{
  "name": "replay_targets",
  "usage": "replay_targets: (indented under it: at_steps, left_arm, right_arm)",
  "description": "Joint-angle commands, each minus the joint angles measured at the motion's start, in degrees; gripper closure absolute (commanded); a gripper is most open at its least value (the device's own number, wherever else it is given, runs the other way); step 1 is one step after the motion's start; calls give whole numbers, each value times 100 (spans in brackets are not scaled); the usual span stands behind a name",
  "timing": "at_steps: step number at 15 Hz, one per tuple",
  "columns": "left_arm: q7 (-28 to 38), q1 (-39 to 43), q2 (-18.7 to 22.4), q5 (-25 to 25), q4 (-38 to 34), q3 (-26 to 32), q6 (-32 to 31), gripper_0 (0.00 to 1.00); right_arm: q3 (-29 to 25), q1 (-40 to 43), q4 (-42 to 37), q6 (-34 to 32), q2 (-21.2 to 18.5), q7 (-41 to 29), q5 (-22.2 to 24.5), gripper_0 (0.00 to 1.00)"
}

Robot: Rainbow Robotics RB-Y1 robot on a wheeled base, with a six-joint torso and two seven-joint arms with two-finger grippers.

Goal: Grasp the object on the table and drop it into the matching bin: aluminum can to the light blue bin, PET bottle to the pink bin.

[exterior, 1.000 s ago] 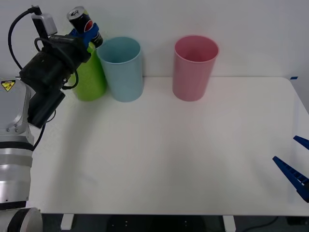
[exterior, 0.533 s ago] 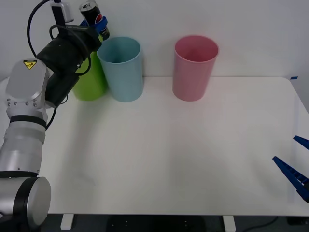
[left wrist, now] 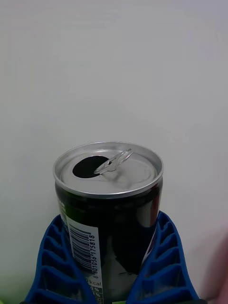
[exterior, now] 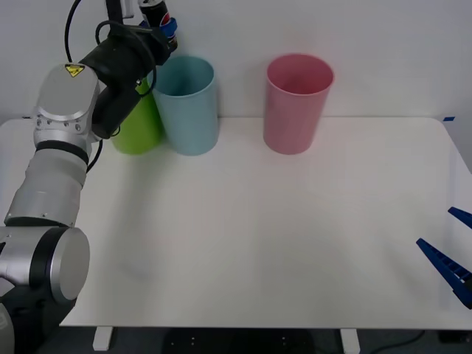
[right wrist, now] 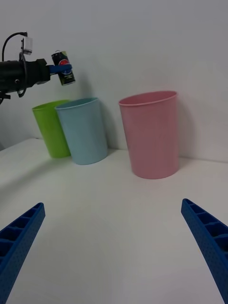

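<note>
Aluminum can [exterior: 155, 10] is sitting clamped between the blue ribbed fingers [left wrist: 50, 266] of my left hand [exterior: 164, 28], at the upper left of the front frame, raised off the table [exterior: 258, 236]. In the front view the can is hanging just above and to the left of the light blue bin's [exterior: 186, 105] rim, with the lime green bin [exterior: 137, 124] right beside that bin on its left. From the right wrist camera the can [right wrist: 64, 68] is showing high at the upper left, its long axis tilted a little off vertical, top end leaning left. In the left wrist view its silver top [left wrist: 108, 168] is facing up toward the camera, with the opening pierced and the pull tab raised, and the barcode side is turned toward the left finger. I am holding my right hand [exterior: 451, 254] open, fingers spread wide, low at the right edge of the front frame, over the table. The pink bin [exterior: 296, 102] is standing well to the right of the blue one.
</note>
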Motion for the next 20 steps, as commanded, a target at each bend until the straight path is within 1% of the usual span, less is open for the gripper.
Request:
replay_targets:
  at_steps: [1, 9, 10, 11, 12, 13, 14, 20]
  left_arm:
    - [-15, -92, -51, -19, 113, -83, 1, 100]
    - [-41, -83, -95, -28, 113, -171, 27, 99]
    - [-50, -83, -95, -28, 113, -180, 27, 95]
    - [-68, -83, -95, -28, 113, -198, 27, 81]
    - [-94, -83, -95, -1, 113, -206, 27, 52]
    - [-138, -83, -95, -1, 113, -233, 27, 6]
    - [-191, -83, -95, -1, 96, -242, 27, 0]
    - [-367, -74, -95, 218, 87, -303, -34, 0]
  right_arm:
    - [0, 0, 0, 0, 0, 0, 0, 0]
    - [0, 0, 0, 0, 0, 0, 0, 0]
    - [0, 0, 0, 0, 0, 0, 0, 0]
    - [0, 0, 0, 0, 0, 0, 0, 0]
    - [0, 0, 0, 0, 0, 0, 0, 0]
    - [0, 0, 0, 0, 0, 0, 0, 0]
    - [0, 0, 0, 0, 0, 0, 0, 0]
    - [0, 0, 0, 0, 0, 0, 0, 0]
